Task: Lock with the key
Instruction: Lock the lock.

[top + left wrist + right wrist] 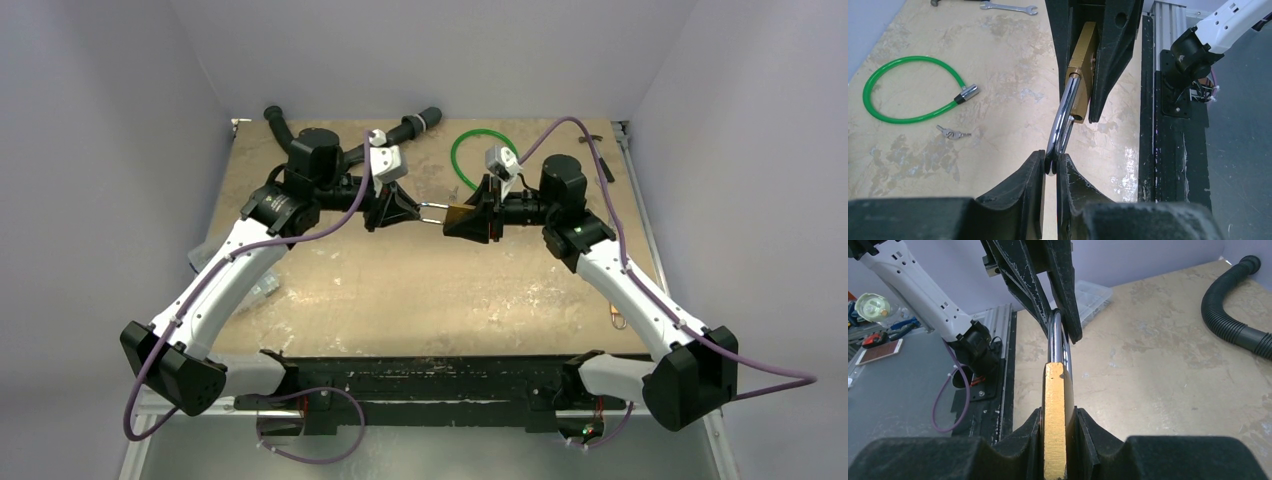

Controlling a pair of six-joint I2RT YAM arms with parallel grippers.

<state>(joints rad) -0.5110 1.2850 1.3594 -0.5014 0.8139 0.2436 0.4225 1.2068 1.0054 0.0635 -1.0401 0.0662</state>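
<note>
While the right gripper clamps the lock body and the left gripper pinches its shackle tip, an off-axis push may twist the lock loose. The key lies on the worktop, well apart from both grippers.

Green cable loop, wrench, hammer perhaps

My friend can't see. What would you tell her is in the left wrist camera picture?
The left gripper pinches the silver shackle of a brass lock, while the right gripper holds the lock's body from the far side. On the table lie a green cable loop and a tiny key beside it.
</note>
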